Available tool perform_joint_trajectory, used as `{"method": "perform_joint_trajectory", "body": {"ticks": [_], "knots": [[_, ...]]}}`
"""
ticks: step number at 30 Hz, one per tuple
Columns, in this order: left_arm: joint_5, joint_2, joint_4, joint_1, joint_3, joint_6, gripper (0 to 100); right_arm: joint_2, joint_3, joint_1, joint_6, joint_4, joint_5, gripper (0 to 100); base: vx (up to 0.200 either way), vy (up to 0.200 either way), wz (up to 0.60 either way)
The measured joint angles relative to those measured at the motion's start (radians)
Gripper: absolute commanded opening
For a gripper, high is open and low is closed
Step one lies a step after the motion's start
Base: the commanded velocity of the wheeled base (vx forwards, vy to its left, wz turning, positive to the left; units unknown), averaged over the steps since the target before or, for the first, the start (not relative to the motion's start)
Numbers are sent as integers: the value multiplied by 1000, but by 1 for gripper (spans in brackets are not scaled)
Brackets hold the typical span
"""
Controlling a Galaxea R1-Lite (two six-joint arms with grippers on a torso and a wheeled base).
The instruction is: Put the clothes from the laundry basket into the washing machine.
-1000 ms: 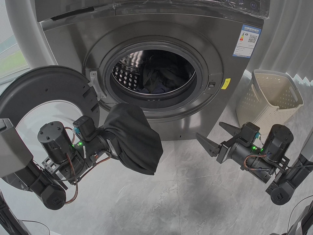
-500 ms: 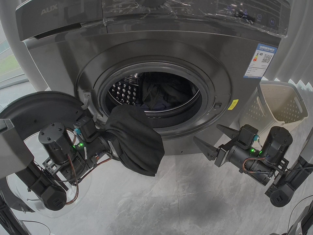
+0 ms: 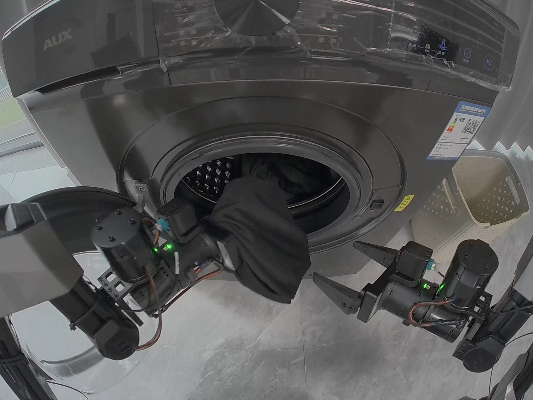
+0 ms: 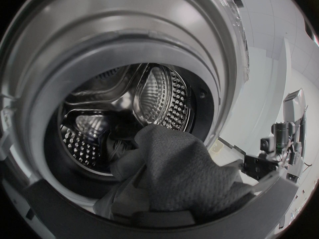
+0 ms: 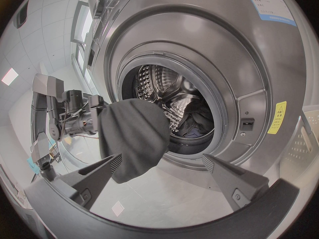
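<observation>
Black garment (image 3: 264, 240) draped over the left tool (image 3: 222, 254), its upper part at the near left rim of the washing machine (image 3: 277, 101) opening and its lower part hanging outside. The cloth hid whether that tool was pinching it. Dark clothes (image 3: 302, 176) lay in the drum. The right tool (image 3: 335, 260), spread wide and holding nothing, stood low before the machine's right front. The laundry basket (image 3: 491, 190) stood on the floor to the machine's right.

You have bright, even light: a ceiling panel (image 5: 9, 76) and a window (image 5: 81, 27) glow white. The plastic film (image 3: 333, 18) on the washing machine (image 3: 266, 106) throws glare streaks, the drum (image 4: 156, 93) is dim with glinting metal, shadows on the floor (image 3: 288, 351) are soft, and both wrist views bow at black-cornered edges
</observation>
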Motion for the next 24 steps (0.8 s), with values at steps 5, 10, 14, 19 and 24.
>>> {"method": "perform_joint_trajectory", "body": {"ticks": [5, 10, 14, 19, 24], "knots": [[10, 85, 2, -1, -157, -2, 0, -6, 8, 13, 1, 0, -1, 100, 0, 0, 0], [33, 194, 14, 3, -330, -3, 0, -14, 12, 20, 0, 0, -1, 100, 0, 0, 0], [46, 278, 51, 7, -470, -3, 0, -20, 13, 22, 0, 0, -1, 100, 0, 0, 0], [60, 365, 140, 22, -658, -3, 0, -23, 14, 24, 0, 0, -1, 100, 0, 0, 0], [76, 438, 245, 40, -847, -5, 0, -25, 15, 26, 0, -1, 0, 100, 0, 0, 0]]}}
